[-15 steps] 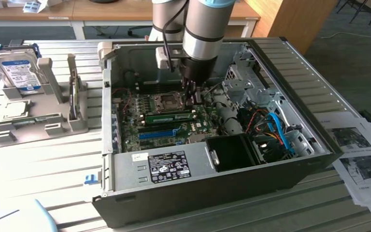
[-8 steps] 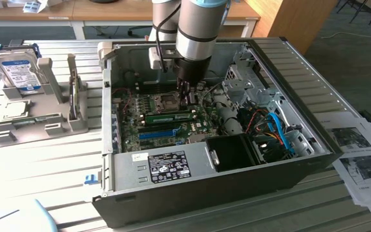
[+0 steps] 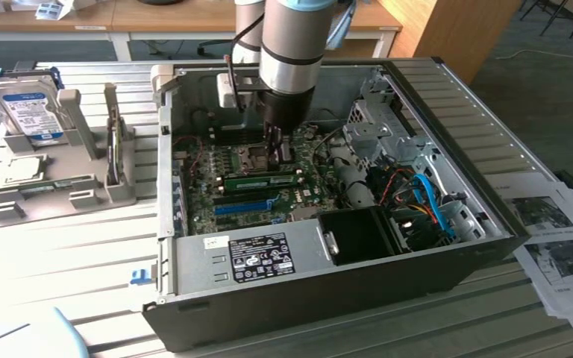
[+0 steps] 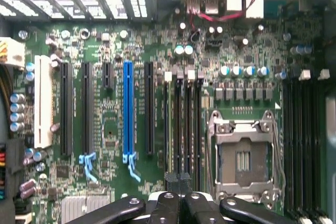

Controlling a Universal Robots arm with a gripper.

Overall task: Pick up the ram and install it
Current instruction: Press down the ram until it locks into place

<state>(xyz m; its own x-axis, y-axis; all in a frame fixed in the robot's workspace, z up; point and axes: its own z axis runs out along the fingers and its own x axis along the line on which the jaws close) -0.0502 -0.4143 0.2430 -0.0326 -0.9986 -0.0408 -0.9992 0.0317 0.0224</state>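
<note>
Near the middle of the motherboard [image 3: 205, 215], inside the open computer case [image 3: 486, 142], the ram [image 3: 263, 181] is seen standing on edge in a slot, a narrow green strip lying lengthwise across the board. On one side of it the blue slot [image 3: 244, 206] runs parallel, toward the case's edge that carries the power supply [image 3: 251, 257]; on its other side the processor socket [image 3: 251, 154] is found. The claw [image 3: 278, 153] is held just beside the ram, above the strip of board between the ram and the socket, and the ram is not gripped by it. Its fingers are drawn together, with nothing clamped between them. From the wrist view the closed tips are seen over the end of the bank of memory slots [image 4: 189, 124] beside the socket.
</note>
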